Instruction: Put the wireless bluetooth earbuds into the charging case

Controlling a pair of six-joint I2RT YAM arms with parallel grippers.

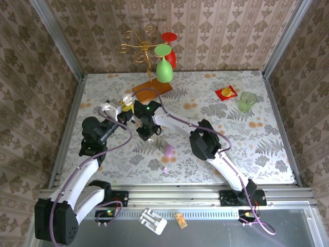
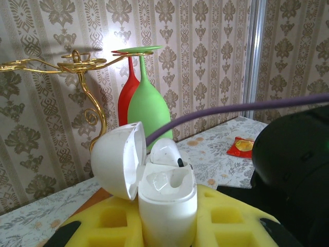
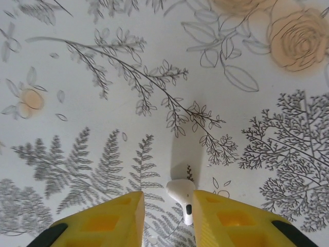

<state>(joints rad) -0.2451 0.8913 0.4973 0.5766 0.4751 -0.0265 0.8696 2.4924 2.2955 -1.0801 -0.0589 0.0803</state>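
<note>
My left gripper (image 2: 167,218) is shut on the charging case (image 2: 168,198), which looks white and stands upright between the yellow pads. Its lid (image 2: 115,159) is swung open to the left. One earbud (image 2: 165,152) sits in the far socket, and the near socket is hollow. In the top view that gripper (image 1: 126,105) is held up at the left. My right gripper (image 3: 167,199) points down at the table with its jaws apart. A white earbud (image 3: 181,191) lies against the right finger, with a gap to the left one. It rests on the table. The right gripper (image 1: 146,134) hangs beside the left.
A lilac egg-shaped object (image 1: 168,150) and a tiny lilac piece (image 1: 165,168) lie on the floral table near the front. A gold rack on a wooden base (image 1: 151,91) holds a green glass (image 1: 164,69) and a red one. A red packet (image 1: 225,92) and a green cup (image 1: 247,101) are at the back right.
</note>
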